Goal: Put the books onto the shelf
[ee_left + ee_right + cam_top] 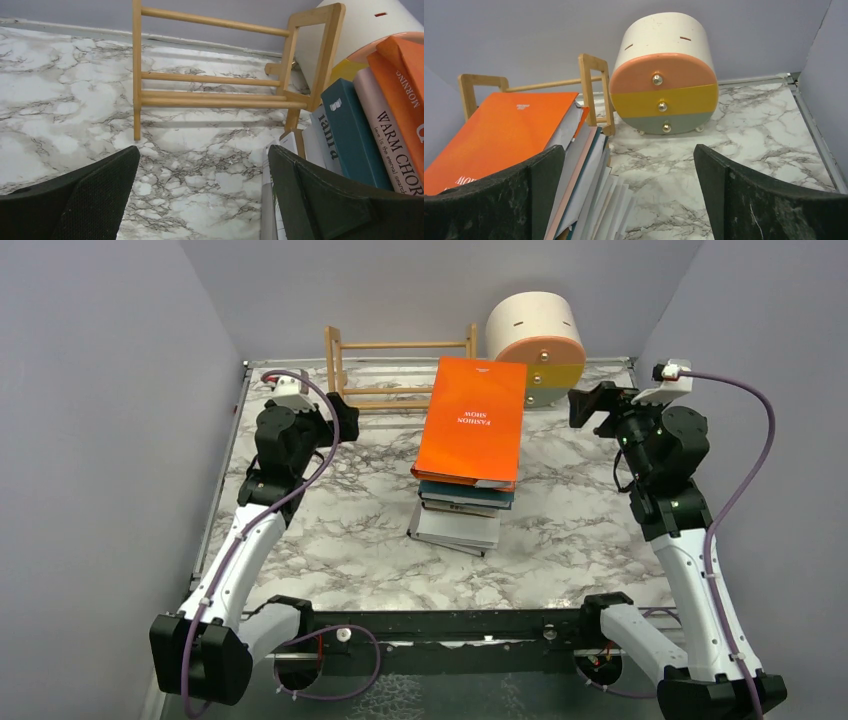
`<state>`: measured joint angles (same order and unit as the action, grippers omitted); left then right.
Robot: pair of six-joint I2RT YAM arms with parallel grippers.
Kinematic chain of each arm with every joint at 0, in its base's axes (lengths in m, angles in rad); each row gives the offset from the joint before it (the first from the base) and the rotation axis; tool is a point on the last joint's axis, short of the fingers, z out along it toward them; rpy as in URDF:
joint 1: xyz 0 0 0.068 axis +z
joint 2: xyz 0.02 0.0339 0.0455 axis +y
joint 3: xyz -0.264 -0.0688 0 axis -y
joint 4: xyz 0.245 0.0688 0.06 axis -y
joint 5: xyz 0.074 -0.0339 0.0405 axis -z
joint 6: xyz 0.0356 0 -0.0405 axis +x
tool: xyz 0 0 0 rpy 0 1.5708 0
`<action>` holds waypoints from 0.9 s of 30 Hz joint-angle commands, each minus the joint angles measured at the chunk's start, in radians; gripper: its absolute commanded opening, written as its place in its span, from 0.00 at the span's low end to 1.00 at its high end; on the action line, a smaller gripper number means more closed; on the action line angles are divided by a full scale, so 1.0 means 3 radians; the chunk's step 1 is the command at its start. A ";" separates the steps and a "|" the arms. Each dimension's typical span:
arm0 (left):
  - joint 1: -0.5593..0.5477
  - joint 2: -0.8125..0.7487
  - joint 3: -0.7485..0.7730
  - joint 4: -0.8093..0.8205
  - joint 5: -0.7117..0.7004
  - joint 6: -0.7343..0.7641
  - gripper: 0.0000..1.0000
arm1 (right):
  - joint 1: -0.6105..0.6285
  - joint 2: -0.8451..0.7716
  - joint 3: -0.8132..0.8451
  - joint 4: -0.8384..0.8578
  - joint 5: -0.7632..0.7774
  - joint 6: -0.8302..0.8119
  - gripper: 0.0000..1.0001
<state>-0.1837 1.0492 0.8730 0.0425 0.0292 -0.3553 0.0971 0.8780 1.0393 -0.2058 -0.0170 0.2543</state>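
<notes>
Left fingers (90, 200) loom at the bottom of their wrist view, spread wide with only marble worktop (330, 530) between them; right fingers (764, 200) are spread just as wide and equally empty; no book is lifted yet. Between the two arms sits the stack of books (462, 510), flat on the worktop, the big orange book (472, 420) on top and overhanging the smaller ones beneath; the left wrist view picks out a pink book (387, 140), a teal book (350, 130) and white ones lower down. Behind the stack, near the back wall, stands the wooden book rack (400, 344), bare of books, its right ladder end just beside the pile; the round drawer unit (664, 75) sits to the right of that.

My read: this is the approach for the first book, and the orange one has to go first; it is broad and thin, so a pinch on an overhanging long edge looks best, ideally one arm on each side so it neither droops nor drags the books below; lift straight up before moving back, since the pile looks uneven and could slide. Then tip the book upright and lower it between the ladder ends onto the lower rails; the rack looks light, so set down gently rather than push, or it may scoot toward the wall.
</notes>
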 commanded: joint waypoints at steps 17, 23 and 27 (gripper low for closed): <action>0.0004 -0.0363 0.0194 0.0176 0.0596 -0.0510 0.89 | -0.0012 0.0294 0.0538 -0.0299 -0.0888 0.0283 1.00; -0.0031 0.0079 0.0565 0.0151 0.1175 -0.0796 0.89 | -0.0014 0.0687 0.0719 -0.0502 -0.1478 0.0426 1.00; -0.0115 0.0227 0.0679 0.0122 0.1302 -0.0863 0.88 | -0.0012 0.0752 0.0620 -0.0455 -0.1781 0.0571 1.00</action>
<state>-0.1940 1.0859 1.0355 0.0937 0.3092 -0.5610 0.0971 1.0969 1.2388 -0.3046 -0.4068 0.3702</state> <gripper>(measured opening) 0.887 0.999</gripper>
